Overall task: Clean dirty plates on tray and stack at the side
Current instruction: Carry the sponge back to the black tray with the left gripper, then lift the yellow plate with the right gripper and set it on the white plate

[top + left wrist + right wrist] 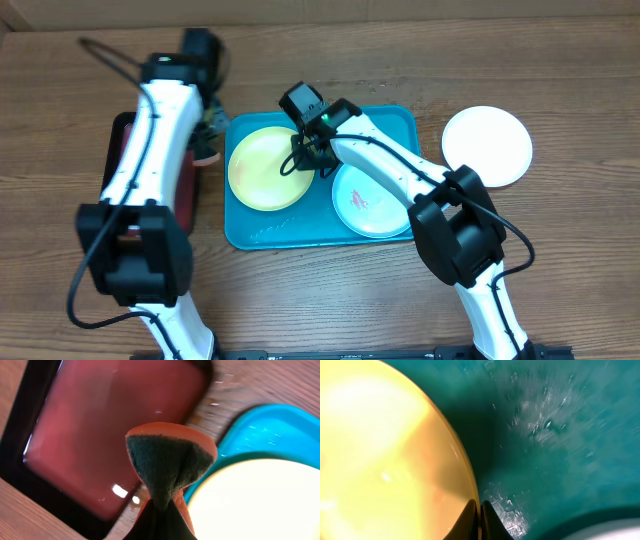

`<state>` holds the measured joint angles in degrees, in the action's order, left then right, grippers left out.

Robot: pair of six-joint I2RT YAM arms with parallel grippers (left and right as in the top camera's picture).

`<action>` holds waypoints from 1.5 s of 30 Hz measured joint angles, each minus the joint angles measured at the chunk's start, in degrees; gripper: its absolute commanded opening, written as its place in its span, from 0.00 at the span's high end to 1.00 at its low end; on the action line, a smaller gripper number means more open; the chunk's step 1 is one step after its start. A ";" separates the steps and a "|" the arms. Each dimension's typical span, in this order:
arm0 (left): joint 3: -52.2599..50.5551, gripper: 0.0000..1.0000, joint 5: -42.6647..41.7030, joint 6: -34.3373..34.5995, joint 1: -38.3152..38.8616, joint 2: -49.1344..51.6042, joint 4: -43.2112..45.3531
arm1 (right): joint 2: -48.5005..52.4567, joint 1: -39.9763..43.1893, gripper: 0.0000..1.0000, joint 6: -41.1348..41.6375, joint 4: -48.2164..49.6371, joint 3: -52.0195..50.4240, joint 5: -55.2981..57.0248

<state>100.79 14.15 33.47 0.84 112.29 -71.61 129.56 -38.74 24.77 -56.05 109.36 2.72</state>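
On the teal tray (400, 128) lie two plates: a yellow-green plate (262, 170) on the left and a pale mint plate (372, 205) with red smears on the right. A white plate (487, 146) rests on the table to the right of the tray. My right gripper (308, 152) (480, 521) is shut on the right rim of the yellow-green plate (385, 460), one finger on each side of the edge. By the tray's left edge, my left gripper (207, 138) (162, 517) is shut on an orange sponge (170, 457) with a dark green scouring face.
A dark red tray (188, 195) (100, 435) sits left of the teal tray, partly under my left arm. The teal tray floor (560, 435) is wet. Bare wooden table lies in front of the trays and around the white plate.
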 measured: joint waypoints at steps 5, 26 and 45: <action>-2.89 0.96 -5.55 -1.92 -8.46 0.00 0.02 | -4.13 -0.74 0.96 -2.93 -8.15 9.14 9.97; -8.44 0.96 -16.61 -3.02 -18.58 0.00 3.50 | -9.01 -18.05 0.96 -33.14 -9.66 17.99 68.87; -8.50 0.96 -17.66 -4.07 -18.58 0.00 3.17 | -8.87 4.61 0.96 -15.43 -21.33 15.54 22.67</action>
<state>92.29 -3.51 29.41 -17.74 112.29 -68.45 120.68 -34.13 9.34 -77.38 124.90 25.39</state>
